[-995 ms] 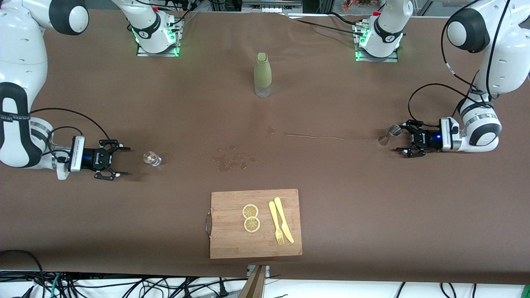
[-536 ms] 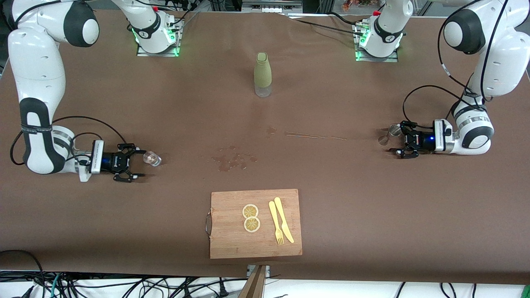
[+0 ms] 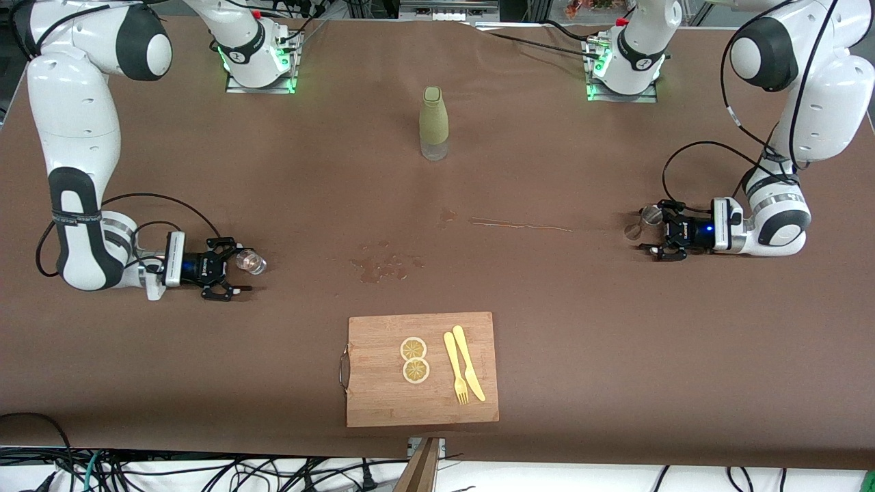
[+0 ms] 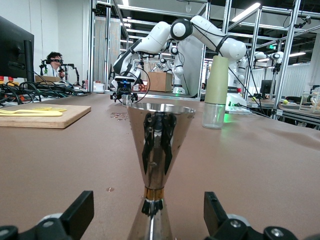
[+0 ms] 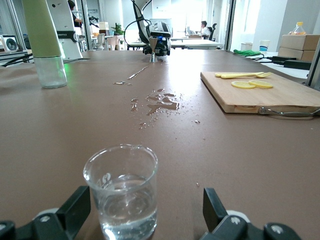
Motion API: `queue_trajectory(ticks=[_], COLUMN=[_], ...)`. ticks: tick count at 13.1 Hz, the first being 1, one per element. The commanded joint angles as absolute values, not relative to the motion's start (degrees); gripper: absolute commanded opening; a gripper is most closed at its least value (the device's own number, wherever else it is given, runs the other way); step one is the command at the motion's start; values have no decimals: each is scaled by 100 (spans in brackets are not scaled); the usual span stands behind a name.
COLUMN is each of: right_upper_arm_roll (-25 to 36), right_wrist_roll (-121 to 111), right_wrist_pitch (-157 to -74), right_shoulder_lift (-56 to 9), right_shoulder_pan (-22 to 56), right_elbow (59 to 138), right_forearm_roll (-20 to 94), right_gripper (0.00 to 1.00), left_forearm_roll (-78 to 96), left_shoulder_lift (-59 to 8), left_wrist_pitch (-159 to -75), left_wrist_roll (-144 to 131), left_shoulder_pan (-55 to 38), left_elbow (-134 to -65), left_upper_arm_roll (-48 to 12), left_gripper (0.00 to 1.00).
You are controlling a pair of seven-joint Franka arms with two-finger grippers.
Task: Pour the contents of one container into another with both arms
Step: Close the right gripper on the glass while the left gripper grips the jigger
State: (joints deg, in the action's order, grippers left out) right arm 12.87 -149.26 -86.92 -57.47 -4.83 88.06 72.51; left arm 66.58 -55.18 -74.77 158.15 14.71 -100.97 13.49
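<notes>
Steel first: the jigger [image 3: 641, 223] stands upright on the bench [image 3: 615, 342] toward the left arm's end, at about three o'clock of the bench as the front camera sees it, with twelve toward my bases. My left tool [image 3: 651, 232] lies low and level, its jaws spread wide to either side of the jigger's narrow waist. Both fingers are clear of the metal, so nothing is gripped. I judge that it comes in sideways so the cup can later be lifted upright and tipped by a roll of the wrist.

At about nine o'clock, toward the right arm's end, the small glass [image 3: 251, 261] stands with clear liquid in its lower part. My right tool [image 3: 236, 268] is equally low and level, jaws wide and empty. The glass sits at their mouth, between the fingertips, and I see no contact. Being the filled one, it looks to me like the vessel to pour from; what the jigger holds I cannot tell.

Well apart from both, at twelve o'clock, stands a green bottle [image 3: 434, 123]. Spilled drops [image 3: 386, 263] mark the bench's middle. At six o'clock a wooden board [image 3: 369, 403] carries two lemon slices [image 3: 414, 359] and a yellow fork and knife [image 3: 463, 365].
</notes>
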Motion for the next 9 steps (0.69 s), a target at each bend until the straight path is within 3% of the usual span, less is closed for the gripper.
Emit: queue_trajectory(ticks=[1, 7, 9], right_upper_arm_roll=[1318, 1240, 1187], right_wrist_roll=[-15003, -14994, -15003], right_wrist_pitch=[-8631, -8613, -8613], right_shoulder_lift=[-5792, -5792, -5801], right_shoulder_pan=[-396, -317, -316], right_elbow=[8903, 8938, 8938], right_forearm_roll=[7462, 7506, 7567], right_gripper=[100, 99, 99], left_forearm_roll=[6776, 6724, 6724], left_shoulder_lift=[-5423, -5010, -5018], left_wrist_pitch=[-7550, -7506, -7506], left_wrist_roll=[16866, 16857, 16866], left_shoulder_pan=[1389, 1389, 1389], left_elbow=[-10493, -10863, -10863], left_upper_arm_roll=[1415, 1424, 1424], left_gripper=[97, 98, 90])
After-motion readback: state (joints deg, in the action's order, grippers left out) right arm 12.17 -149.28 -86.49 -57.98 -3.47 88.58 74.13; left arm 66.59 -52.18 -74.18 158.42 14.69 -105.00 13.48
